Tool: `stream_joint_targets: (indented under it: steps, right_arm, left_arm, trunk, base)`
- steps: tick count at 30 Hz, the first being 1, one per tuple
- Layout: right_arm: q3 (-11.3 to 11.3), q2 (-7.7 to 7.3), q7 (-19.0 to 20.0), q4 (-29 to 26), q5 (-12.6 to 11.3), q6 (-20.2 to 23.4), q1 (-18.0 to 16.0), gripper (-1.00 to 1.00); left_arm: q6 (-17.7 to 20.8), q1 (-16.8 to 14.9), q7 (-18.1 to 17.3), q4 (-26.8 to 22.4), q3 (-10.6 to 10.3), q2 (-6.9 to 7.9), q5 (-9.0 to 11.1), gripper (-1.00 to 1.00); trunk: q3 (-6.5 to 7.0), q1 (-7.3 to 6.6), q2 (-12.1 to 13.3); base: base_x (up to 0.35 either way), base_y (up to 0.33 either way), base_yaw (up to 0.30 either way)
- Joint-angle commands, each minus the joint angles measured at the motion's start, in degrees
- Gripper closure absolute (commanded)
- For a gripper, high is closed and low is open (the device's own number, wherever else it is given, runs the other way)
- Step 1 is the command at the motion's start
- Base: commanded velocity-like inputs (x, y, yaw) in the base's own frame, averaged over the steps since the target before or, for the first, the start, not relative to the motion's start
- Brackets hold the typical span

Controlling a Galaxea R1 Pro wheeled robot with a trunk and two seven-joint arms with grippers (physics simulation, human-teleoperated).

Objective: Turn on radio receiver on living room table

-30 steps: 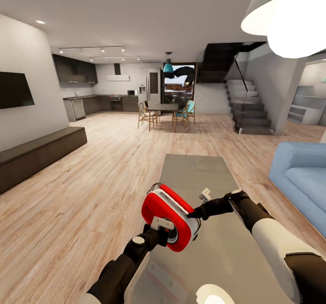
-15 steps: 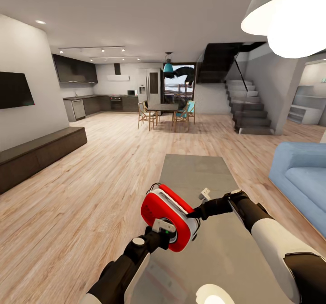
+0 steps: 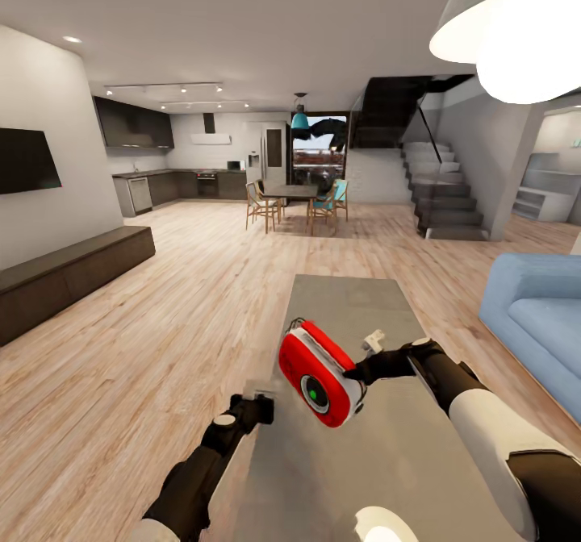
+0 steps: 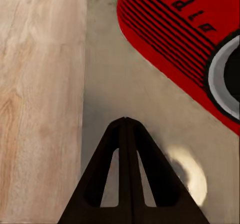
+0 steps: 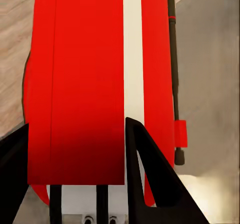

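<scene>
Our right gripper (image 5: 75, 159) clamps the radio receiver (image 3: 319, 374) between its fingers (image 5: 150, 179), holding it tilted above the table (image 3: 355, 300). Our left gripper (image 4: 125, 121) has its fingers pressed together on nothing, over the table's edge, the radio at its 1 o'clock. From the head, a blue sofa (image 3: 537, 316) lies at 3 o'clock and a dark bench (image 3: 64, 272) at 9. The right wrist camera shows the radio's thin handle (image 5: 173, 59); the left one shows its ribbed face and dial (image 4: 227, 76).
</scene>
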Motion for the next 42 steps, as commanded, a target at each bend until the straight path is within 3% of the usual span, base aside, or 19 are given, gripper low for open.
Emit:
stream_joint_targets:
  steps: [1, 3, 6, 7, 9, 12, 16, 19, 24, 31, 36, 42]
  right_arm:
    - [0.0, 0.07, -0.8, 0.0, -0.6, 0.5, 0.0, 1.00]
    - [0.1, 0.19, -4.7, 0.1, -0.6, 0.7, 0.0, 1.00]
    - [0.3, 0.26, -7.2, 0.3, -0.5, 0.9, 0.0, 1.00]
    - [0.3, 0.27, -7.3, 0.3, -0.5, 0.9, 0.0, 1.00]
    - [0.4, 0.28, -7.8, 0.4, -0.5, 1.0, 0.0, 1.00]
    - [0.4, 0.28, -8.4, 0.4, -0.5, 1.1, 0.0, 1.00]
    - [0.5, 0.29, -8.9, 0.4, -0.4, 2.2, 0.0, 1.00]
    - [0.5, 0.35, -9.0, 0.4, -0.4, 4.5, 0.0, 1.00]
    - [0.5, 0.37, -9.0, 0.4, -0.5, 6.4, 0.0, 1.00]
    - [0.5, 0.37, -9.2, 2.0, -0.5, 8.7, 0.0, 1.00]
    - [0.5, 0.37, -12.8, 2.3, -0.5, 14.6, 0.0, 1.00]
    - [0.5, 0.65, -15.2, 2.4, -0.6, 15.9, 0.0, 1.00]
  left_arm:
    - [0.0, 0.0, 0.1, 0.0, 1.0, -0.01, 0.0, 1.00]
    - [0.0, 0.0, 0.2, 0.2, 5.5, 0.13, 0.1, 1.00]
    - [0.1, 0.3, 0.3, 1.4, 13.8, 4.73, 0.2, 1.00]
    - [0.0, 0.3, 0.3, 2.0, 15.2, 5.48, 0.2, 1.00]
    - [-0.2, 0.4, 0.2, 5.8, 20.2, 8.37, 0.3, 1.00]
    - [-0.3, 0.4, 0.1, 10.9, 25.3, 11.28, 0.3, 1.00]
    - [-1.9, 0.4, 0.0, 17.8, 29.2, 14.17, 0.3, 1.00]
    - [-7.5, 0.5, -0.3, 26.5, 30.8, 15.79, 0.6, 1.00]
    - [-15.7, 0.4, -0.4, 33.0, 31.5, 15.63, 0.8, 1.00]
    - [-17.4, 0.4, -0.4, 34.0, 32.3, 16.20, 0.9, 1.00]
    - [-17.6, 0.4, -0.4, 34.0, 33.8, 15.88, 0.9, 1.00]
    - [-17.6, 0.4, -0.4, 34.0, 34.2, 16.23, 0.9, 1.00]
  trunk:
    - [0.00, 0.00, 0.0]
    - [0.00, 0.00, 0.0]
    - [0.00, 0.00, 0.0]
    - [0.00, 0.00, 0.0]
    - [0.00, 0.00, 0.0]
    - [0.00, 0.00, 0.0]
    - [0.00, 0.00, 0.0]
    - [0.00, 0.00, 0.0]
    - [0.00, 0.00, 0.0]
    - [0.00, 0.00, 0.0]
    - [0.00, 0.00, 0.0]
    - [0.00, 0.00, 0.0]
  base:
    - [0.000, 0.000, 0.000]
    - [0.000, 0.000, 0.000]
    - [0.000, 0.000, 0.000]
    - [0.000, 0.000, 0.000]
    - [0.000, 0.000, 0.000]
    - [0.000, 0.000, 0.000]
    - [0.000, 0.000, 0.000]
    - [0.000, 0.000, 0.000]
    - [0.000, 0.000, 0.000]
    - [0.000, 0.000, 0.000]
    - [0.000, 0.000, 0.000]
    - [0.000, 0.000, 0.000]
